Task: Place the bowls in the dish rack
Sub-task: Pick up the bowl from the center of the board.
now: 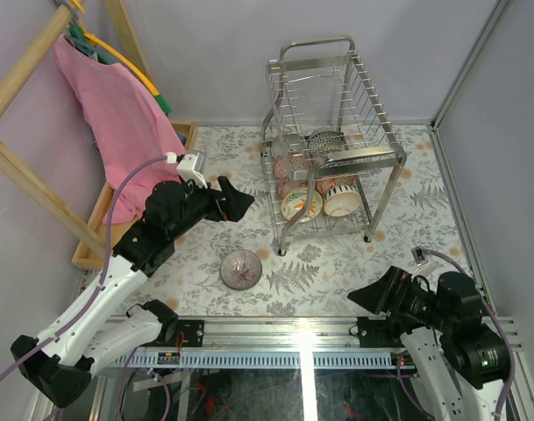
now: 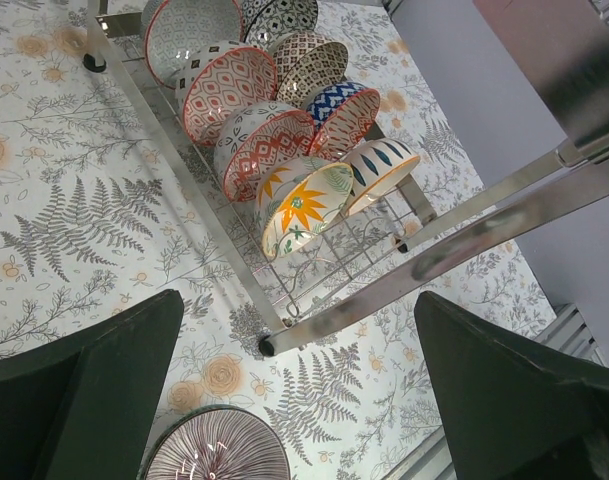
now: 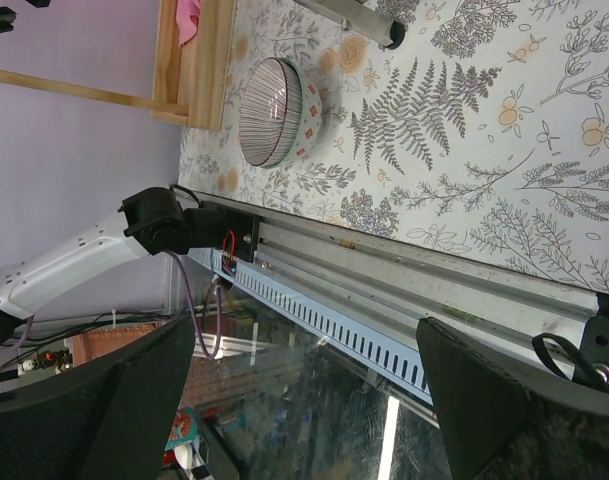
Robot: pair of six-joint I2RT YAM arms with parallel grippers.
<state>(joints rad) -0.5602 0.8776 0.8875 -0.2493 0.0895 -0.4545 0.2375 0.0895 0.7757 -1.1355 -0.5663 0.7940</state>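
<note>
Hovering above a table [image 1: 424, 219] covered in a fern-and-flower print, the left arm [image 1: 170, 215] is reaching toward a chrome wire dish rack [image 1: 363, 160], and the left jaws are standing wide apart, holding nothing. The rack is sitting toward the back of the table, right of centre. Two rows of patterned bowls [image 2: 246, 85] are leaning on edge in its lower tier, one behind another. Two nested bowls, the top one striped, are resting upright on the table, apart from the rack, in front of its near left leg. The right arm [image 1: 442, 307] is sitting low at the near right edge, with the right jaws also spread wide and empty. A pink cloth [image 1: 117, 105] is hanging from a wooden frame [image 1: 25, 63] at the left, above a wooden tray [image 1: 98, 210].
</note>
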